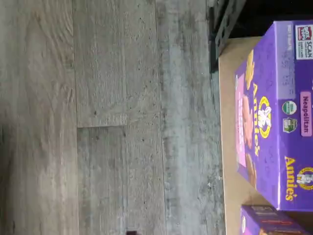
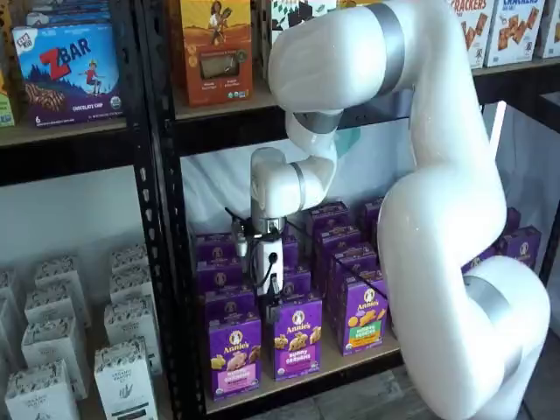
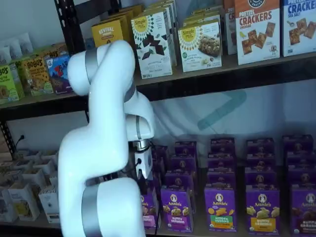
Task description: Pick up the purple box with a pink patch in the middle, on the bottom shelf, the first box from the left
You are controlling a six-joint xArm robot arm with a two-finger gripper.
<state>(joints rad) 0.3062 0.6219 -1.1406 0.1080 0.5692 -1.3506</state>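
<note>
The purple box (image 2: 234, 354) with the pink panel stands upright at the front of the leftmost column on the bottom shelf (image 2: 350, 360). In a shelf view (image 3: 149, 206) the arm half hides it. The wrist view shows its top and pink-panelled front (image 1: 274, 112) on the tan shelf board (image 1: 229, 98). My gripper (image 2: 268, 282) hangs fingers down over the floor, in front of the front box, not touching it. Its white body also shows in a shelf view (image 3: 143, 170). The fingers are not clear enough to tell whether they are open or shut.
More purple Annie's boxes fill the shelf in columns: a lilac-panel one (image 2: 297, 337) beside the target, then a green-panel one (image 2: 362, 315). A black perforated upright (image 2: 171, 262) stands just left of the target. White cartons (image 2: 122, 376) fill the neighbouring bay. Grey plank floor (image 1: 117, 117) lies below.
</note>
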